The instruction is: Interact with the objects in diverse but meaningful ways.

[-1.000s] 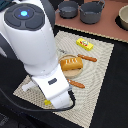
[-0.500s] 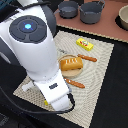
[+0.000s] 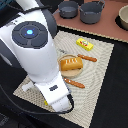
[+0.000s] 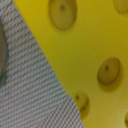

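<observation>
The yellow holed cheese wedge point(image 4: 95, 55) fills the wrist view at very close range and lies on the woven mat point(image 4: 35, 95). In the exterior view my white arm covers the mat's near left part. The gripper's hand point(image 3: 57, 97) points down there, with its fingers hidden and only a sliver of yellow point(image 3: 46, 102) showing beside it. The orange-brown scored bread loaf point(image 3: 71, 63) sits mid-mat. The small yellow packet with a red mark point(image 3: 85, 44) lies toward the mat's far side. The white fish-like piece is partly visible just left of the gripper.
Two orange-handled utensils lie on the mat point(image 3: 102, 75), one beyond the loaf point(image 3: 88, 58) and one nearer than it point(image 3: 75, 83). Two dark grey pots point(image 3: 68, 8) point(image 3: 92, 11) and a bowl point(image 3: 123, 17) stand along the back. The table is black around the mat.
The arm has shifted slightly lower in the exterior view, over the mat's near left part. The loaf, packet and utensils have not moved.
</observation>
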